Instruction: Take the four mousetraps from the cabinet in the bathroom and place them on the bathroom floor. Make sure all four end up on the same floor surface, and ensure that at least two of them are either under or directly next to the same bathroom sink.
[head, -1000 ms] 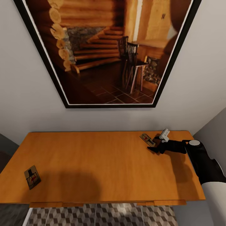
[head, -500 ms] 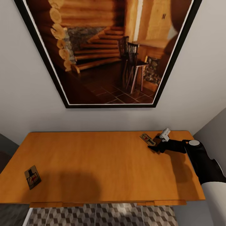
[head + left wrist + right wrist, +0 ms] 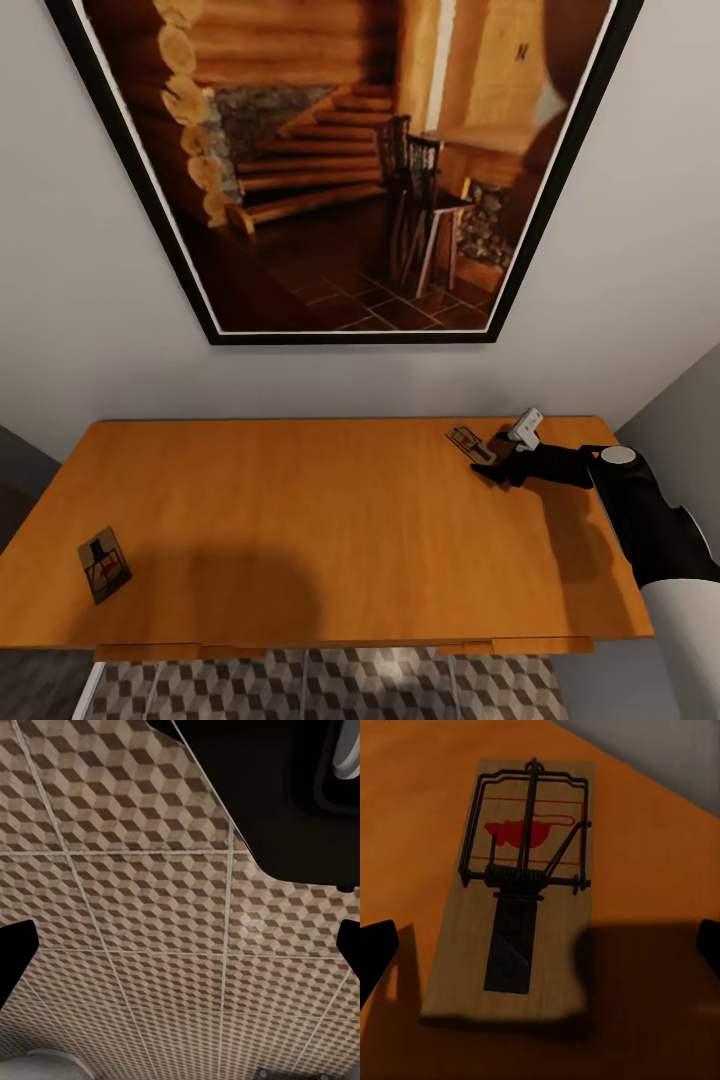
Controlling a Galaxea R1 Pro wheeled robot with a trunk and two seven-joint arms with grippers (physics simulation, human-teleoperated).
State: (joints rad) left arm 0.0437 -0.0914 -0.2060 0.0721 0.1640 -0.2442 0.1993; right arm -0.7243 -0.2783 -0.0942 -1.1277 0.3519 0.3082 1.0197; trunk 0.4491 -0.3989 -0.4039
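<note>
Two mousetraps lie on the top of the orange-brown cabinet (image 3: 330, 520): one mousetrap (image 3: 469, 443) at the back right, another mousetrap (image 3: 103, 565) at the front left corner. My right gripper (image 3: 492, 464) hovers just right of the back-right one, open. The right wrist view has that mousetrap (image 3: 521, 892) flat on the wood, with its dark wire and red mark, ahead of the open right gripper (image 3: 540, 952). My left gripper (image 3: 180, 945) hangs open and empty over the cube-patterned bathroom floor (image 3: 150, 907). The bathroom sink is out of view.
A large black-framed picture (image 3: 340, 170) hangs on the grey wall behind the cabinet. A darker wall (image 3: 690, 410) closes in at the right. A strip of patterned floor (image 3: 330, 690) runs below the cabinet's front edge. My dark base (image 3: 285, 795) is in the left wrist view.
The right gripper has shifted very slightly beside the back-right mousetrap. Both mousetraps lie where they were.
</note>
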